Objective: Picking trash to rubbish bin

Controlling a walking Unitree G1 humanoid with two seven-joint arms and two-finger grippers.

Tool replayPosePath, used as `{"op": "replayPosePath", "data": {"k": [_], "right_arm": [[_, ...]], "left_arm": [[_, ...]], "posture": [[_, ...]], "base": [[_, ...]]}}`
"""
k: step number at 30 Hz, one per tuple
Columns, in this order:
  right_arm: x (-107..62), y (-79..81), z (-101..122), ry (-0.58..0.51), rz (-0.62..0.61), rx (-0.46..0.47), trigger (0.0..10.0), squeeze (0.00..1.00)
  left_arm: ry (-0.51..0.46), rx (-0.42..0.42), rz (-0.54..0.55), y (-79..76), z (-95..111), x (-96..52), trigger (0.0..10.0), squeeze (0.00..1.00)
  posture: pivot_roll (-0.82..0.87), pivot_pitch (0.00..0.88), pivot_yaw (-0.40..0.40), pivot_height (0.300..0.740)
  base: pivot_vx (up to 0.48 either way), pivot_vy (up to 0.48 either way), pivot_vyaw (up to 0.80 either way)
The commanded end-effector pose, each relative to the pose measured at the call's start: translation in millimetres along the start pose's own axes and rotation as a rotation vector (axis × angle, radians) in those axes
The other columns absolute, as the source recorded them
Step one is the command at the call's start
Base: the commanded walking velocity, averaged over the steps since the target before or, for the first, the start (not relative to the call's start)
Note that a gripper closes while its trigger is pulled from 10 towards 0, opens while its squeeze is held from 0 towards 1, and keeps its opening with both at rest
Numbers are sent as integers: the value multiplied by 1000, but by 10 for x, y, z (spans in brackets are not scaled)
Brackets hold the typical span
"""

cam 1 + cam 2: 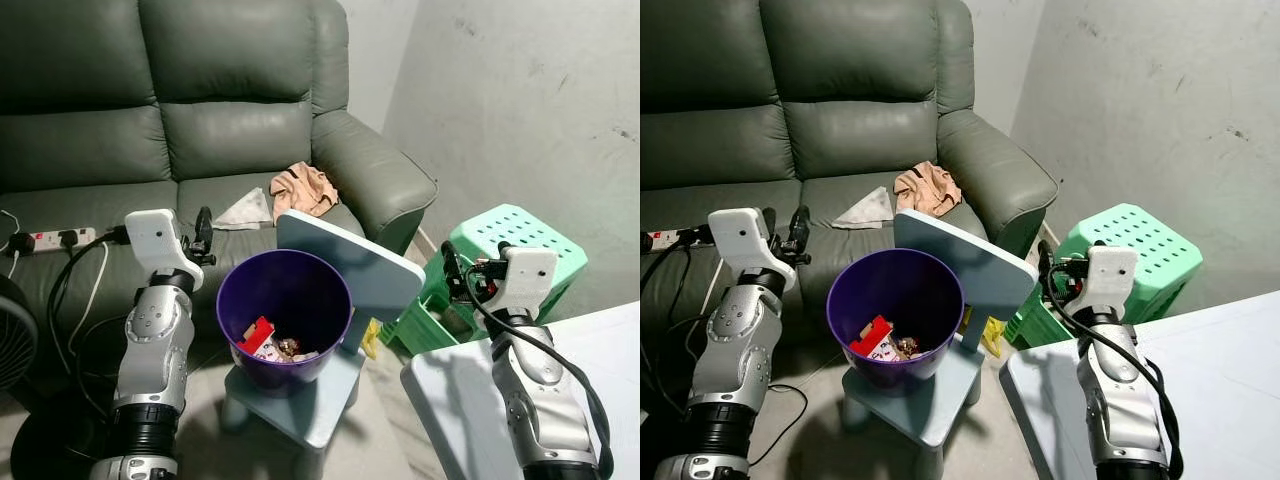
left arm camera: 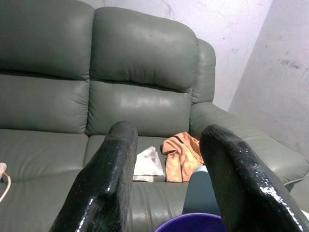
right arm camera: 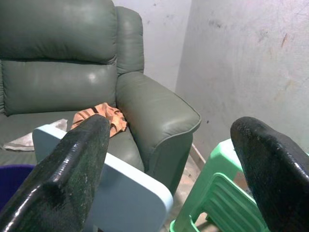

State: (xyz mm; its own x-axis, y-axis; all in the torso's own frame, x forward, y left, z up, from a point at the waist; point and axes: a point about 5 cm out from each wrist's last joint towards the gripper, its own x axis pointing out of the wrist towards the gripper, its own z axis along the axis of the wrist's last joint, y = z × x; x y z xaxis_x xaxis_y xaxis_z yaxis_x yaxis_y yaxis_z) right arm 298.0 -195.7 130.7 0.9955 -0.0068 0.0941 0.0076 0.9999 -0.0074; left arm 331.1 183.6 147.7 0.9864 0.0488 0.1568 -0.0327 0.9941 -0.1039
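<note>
A purple rubbish bin (image 1: 284, 318) stands on a small pale-blue chair (image 1: 345, 262) before me, with a red wrapper (image 1: 256, 335) and other scraps at its bottom. On the green sofa seat behind it lie a crumpled orange piece (image 1: 304, 188) and a white paper (image 1: 245, 210). My left gripper (image 1: 203, 240) is raised just left of the bin's rim, open and empty; the left wrist view shows its fingers (image 2: 110, 180) apart, pointing at the sofa. My right gripper (image 1: 452, 274) hovers right of the chair, open and empty.
A green plastic stool (image 1: 510, 243) stands by the wall at right, with another green one (image 1: 432, 318) below it. A white table corner (image 1: 455, 400) sits at bottom right. A power strip (image 1: 55, 239) and cables lie on the sofa's left, and a black fan (image 1: 12, 330) at far left.
</note>
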Motion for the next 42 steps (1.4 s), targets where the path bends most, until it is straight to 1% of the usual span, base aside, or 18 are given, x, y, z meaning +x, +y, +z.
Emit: {"op": "replayPosePath", "data": {"k": [1,7,10,16,37,40,42], "right_arm": [[12,-2,15,-9,-6,-11,10000,0],[11,1,2,-5,-13,-14,10000,0],[19,14,1,-7,-14,-13,10000,0],[9,28,-17,-3,-10,-13,10000,0],[-6,56,-37,15,18,-9,10000,0],[2,58,-37,23,21,-13,10000,0],[8,59,-49,36,20,-13,10000,0]], "left_arm": [[-9,11,-16,-43,26,35,10000,0],[-20,14,-35,-77,59,84,10000,0],[-7,-18,-49,-100,50,107,10000,0],[9,-23,-50,-105,29,115,10000,0],[23,-35,-44,-102,-1,114,10000,0],[23,-28,-40,-99,2,120,10000,0],[24,-29,-39,-103,-3,121,10000,0]], "posture": [[19,0,-81,740],[12,0,-73,740],[9,0,-71,740],[9,0,-72,740],[10,0,-81,740],[10,0,-80,740],[9,0,-81,740]], "base": [[0,0,0],[0,0,0],[0,0,0],[0,0,0],[0,431,0],[0,0,0],[0,0,-728]]}}
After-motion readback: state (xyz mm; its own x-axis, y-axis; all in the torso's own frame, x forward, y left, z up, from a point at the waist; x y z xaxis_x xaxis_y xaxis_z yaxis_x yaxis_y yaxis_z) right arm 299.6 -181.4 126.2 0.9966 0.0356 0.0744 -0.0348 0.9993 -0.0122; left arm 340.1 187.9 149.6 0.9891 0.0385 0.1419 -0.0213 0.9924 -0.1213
